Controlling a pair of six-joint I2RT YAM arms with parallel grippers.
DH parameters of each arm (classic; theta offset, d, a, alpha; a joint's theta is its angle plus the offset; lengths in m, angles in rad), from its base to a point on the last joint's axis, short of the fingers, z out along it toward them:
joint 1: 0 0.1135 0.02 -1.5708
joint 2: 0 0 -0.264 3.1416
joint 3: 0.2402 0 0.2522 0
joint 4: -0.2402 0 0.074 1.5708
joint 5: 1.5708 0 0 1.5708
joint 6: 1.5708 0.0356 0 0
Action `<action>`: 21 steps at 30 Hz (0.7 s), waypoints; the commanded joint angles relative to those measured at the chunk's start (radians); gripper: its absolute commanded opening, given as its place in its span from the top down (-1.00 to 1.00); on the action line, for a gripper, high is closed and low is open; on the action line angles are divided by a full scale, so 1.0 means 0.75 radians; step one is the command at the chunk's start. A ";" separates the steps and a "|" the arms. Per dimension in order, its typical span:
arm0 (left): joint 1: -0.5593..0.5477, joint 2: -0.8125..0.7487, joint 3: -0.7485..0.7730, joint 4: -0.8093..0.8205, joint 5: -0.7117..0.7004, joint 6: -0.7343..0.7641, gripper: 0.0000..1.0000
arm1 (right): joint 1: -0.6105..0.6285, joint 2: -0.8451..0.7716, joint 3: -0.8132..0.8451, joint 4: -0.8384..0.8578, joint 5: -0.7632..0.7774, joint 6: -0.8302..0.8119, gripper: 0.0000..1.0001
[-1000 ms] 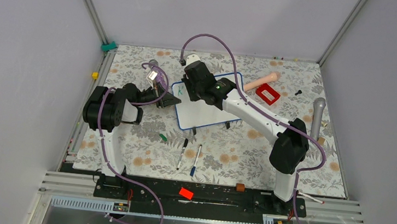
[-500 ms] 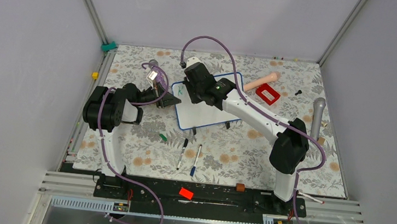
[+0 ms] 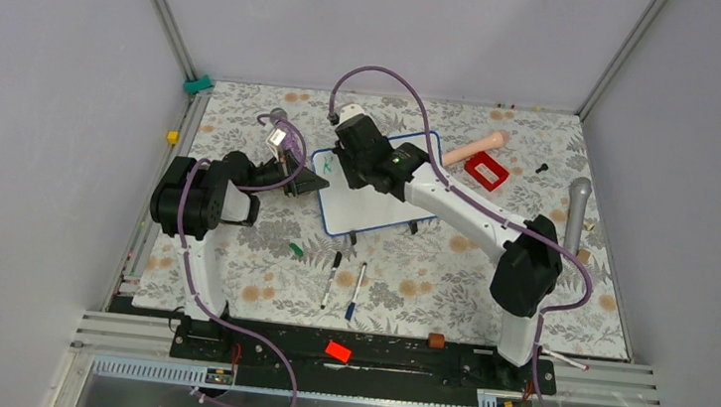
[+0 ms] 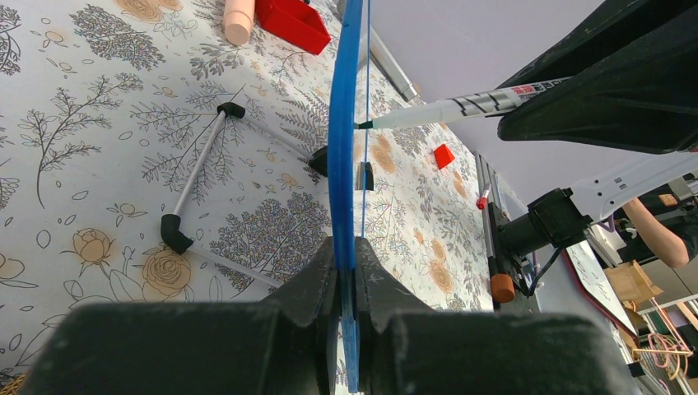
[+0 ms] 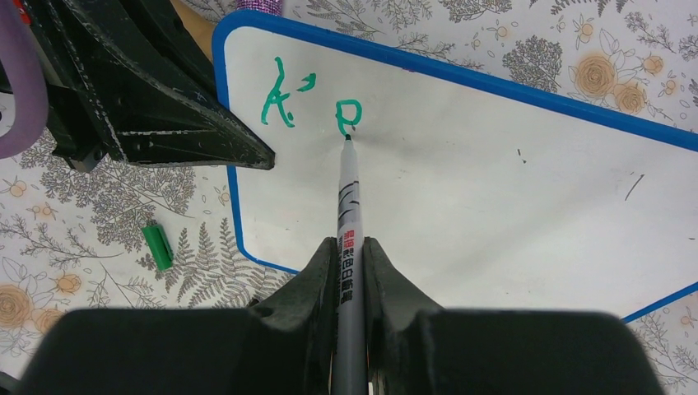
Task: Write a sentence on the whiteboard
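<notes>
As the whiteboard (image 3: 376, 210) is resting mid-table, the left gripper (image 3: 307, 180) is clamping its left blue rim. The right gripper (image 5: 350, 247) is squeezing a green marker (image 5: 346, 189), whose tip is touching the board at the second of two green letters of the sentence (image 5: 348, 103). Grey walls (image 3: 384, 26) are enclosing the floral table cover (image 3: 230, 271), where two pens (image 3: 330, 278) (image 3: 356, 291) and a green cap (image 3: 296, 249) are lying near the board's front edge.

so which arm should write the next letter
Right. The right gripper is shut on the marker, its tip on the whiteboard by the green letters; the left gripper clamps the board's edge.
</notes>
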 commanded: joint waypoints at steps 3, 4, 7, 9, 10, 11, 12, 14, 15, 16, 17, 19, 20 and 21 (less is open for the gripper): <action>-0.007 0.004 -0.033 0.016 0.064 0.145 1.00 | -0.019 -0.118 -0.061 0.074 0.010 -0.025 1.00; -0.008 0.004 -0.033 0.016 0.063 0.144 1.00 | -0.023 -0.124 -0.068 0.079 0.001 -0.023 1.00; -0.007 0.005 -0.033 0.015 0.065 0.143 1.00 | -0.034 -0.142 -0.084 0.086 -0.007 -0.017 1.00; -0.007 0.004 -0.033 0.016 0.065 0.143 1.00 | -0.045 -0.154 -0.102 0.099 -0.034 -0.011 1.00; -0.007 0.003 -0.032 0.017 0.065 0.144 1.00 | -0.052 -0.157 -0.107 0.105 -0.047 -0.008 1.00; -0.007 0.003 -0.033 0.016 0.065 0.143 1.00 | -0.055 -0.163 -0.112 0.108 -0.055 -0.003 1.00; -0.007 0.002 -0.033 0.016 0.065 0.143 1.00 | -0.060 -0.166 -0.116 0.114 -0.061 0.000 1.00; -0.007 0.003 -0.033 0.016 0.064 0.144 1.00 | -0.067 -0.169 -0.122 0.122 -0.062 0.003 1.00; -0.007 0.003 -0.033 0.016 0.063 0.143 1.00 | -0.069 -0.168 -0.121 0.124 -0.061 0.004 1.00; -0.007 0.002 -0.033 0.017 0.064 0.144 1.00 | -0.073 -0.164 -0.116 0.123 -0.062 0.006 1.00; -0.007 0.003 -0.033 0.015 0.063 0.143 1.00 | -0.074 -0.157 -0.112 0.123 -0.064 0.005 1.00; -0.007 0.004 -0.033 0.016 0.063 0.144 1.00 | -0.075 -0.147 -0.102 0.123 -0.063 0.004 1.00; -0.007 0.004 -0.033 0.016 0.063 0.143 1.00 | -0.075 -0.142 -0.098 0.123 -0.063 0.003 1.00; -0.007 0.004 -0.033 0.016 0.063 0.143 1.00 | -0.075 -0.136 -0.092 0.123 -0.062 0.003 1.00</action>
